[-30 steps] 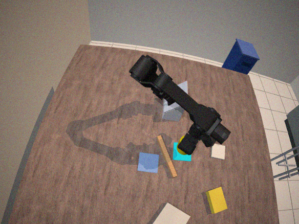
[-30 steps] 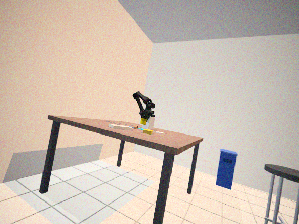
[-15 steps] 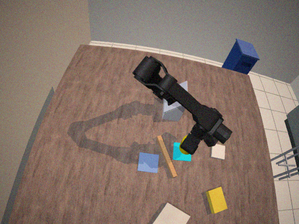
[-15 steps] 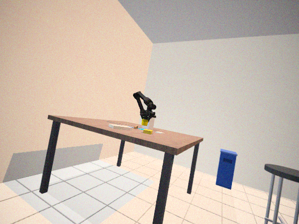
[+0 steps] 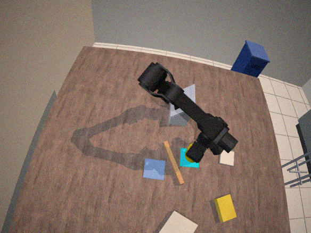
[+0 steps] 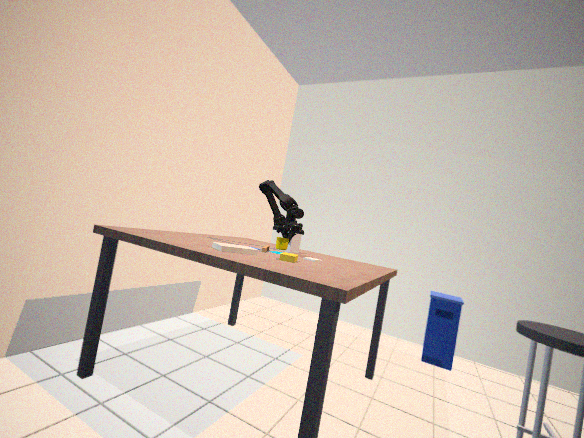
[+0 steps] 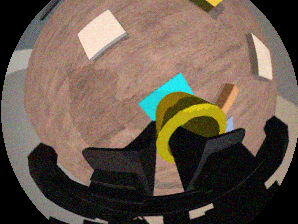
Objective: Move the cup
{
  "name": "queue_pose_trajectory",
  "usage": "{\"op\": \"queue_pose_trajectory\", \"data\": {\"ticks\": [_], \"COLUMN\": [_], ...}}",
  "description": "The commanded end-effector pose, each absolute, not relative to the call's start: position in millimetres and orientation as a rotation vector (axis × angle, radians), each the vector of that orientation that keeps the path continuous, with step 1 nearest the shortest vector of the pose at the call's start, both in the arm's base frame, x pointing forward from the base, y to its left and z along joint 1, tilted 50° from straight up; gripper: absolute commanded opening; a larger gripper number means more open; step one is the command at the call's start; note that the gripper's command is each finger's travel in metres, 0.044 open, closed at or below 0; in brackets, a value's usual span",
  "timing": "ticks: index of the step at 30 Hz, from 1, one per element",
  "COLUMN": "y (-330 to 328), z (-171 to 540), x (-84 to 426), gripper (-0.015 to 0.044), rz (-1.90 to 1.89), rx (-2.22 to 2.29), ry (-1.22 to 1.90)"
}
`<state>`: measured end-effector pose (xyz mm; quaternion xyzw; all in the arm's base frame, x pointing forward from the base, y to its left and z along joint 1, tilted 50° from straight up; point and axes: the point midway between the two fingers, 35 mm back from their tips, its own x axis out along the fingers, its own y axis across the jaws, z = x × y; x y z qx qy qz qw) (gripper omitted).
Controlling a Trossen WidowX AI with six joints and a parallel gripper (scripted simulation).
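Note:
The yellow cup (image 5: pixel 189 147) (image 6: pixel 281 243) (image 7: pixel 164 113) is upright or nearly so, low over the cyan pad (image 5: pixel 183 163) (image 6: pixel 276 252) (image 7: pixel 159 96). I cannot tell whether its base touches the pad. My gripper (image 5: pixel 194 155) (image 6: pixel 287 237) (image 7: pixel 160 123) is shut on the cup's near wall, with one finger reaching inside the rim. The blue pad (image 5: pixel 154 170) (image 7: pixel 230 124) lies on the other side of the orange bar. The cup's inside looks dark, and no marbles can be made out in it or on the table.
The orange bar (image 5: pixel 173 163) (image 7: pixel 228 98) lies between the two pads. A white tile (image 5: pixel 227 158) (image 7: pixel 101 34) lies beyond the cyan pad. A yellow block (image 5: pixel 226 208) (image 6: pixel 288 257) and a larger white block (image 5: pixel 179 224) (image 6: pixel 235 248) lie farther off. A pale wedge-shaped object (image 5: pixel 179 119) is partly under the arm.

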<state>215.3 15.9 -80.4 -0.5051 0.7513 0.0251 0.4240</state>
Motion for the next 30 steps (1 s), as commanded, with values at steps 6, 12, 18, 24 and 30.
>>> {"op": "queue_pose_trajectory", "data": {"ticks": [6, 12, 18, 24, 30], "y": [3.4, 5.2, 5.2, 5.2, 5.2], "z": [-89.7, -89.1, -89.1, -89.1, -89.1], "x": [211.3, 212.1, 212.1, 212.1, 212.1], "gripper": [0.0, 0.0, 0.0, 0.0053, 0.0147], "rz": [0.061, 0.061, 0.061, 0.061, 0.061], "rx": [-1.272, -1.265, -1.265, -1.265, -1.265], "ry": [1.886, 1.884, 1.884, 1.884, 1.884]}}
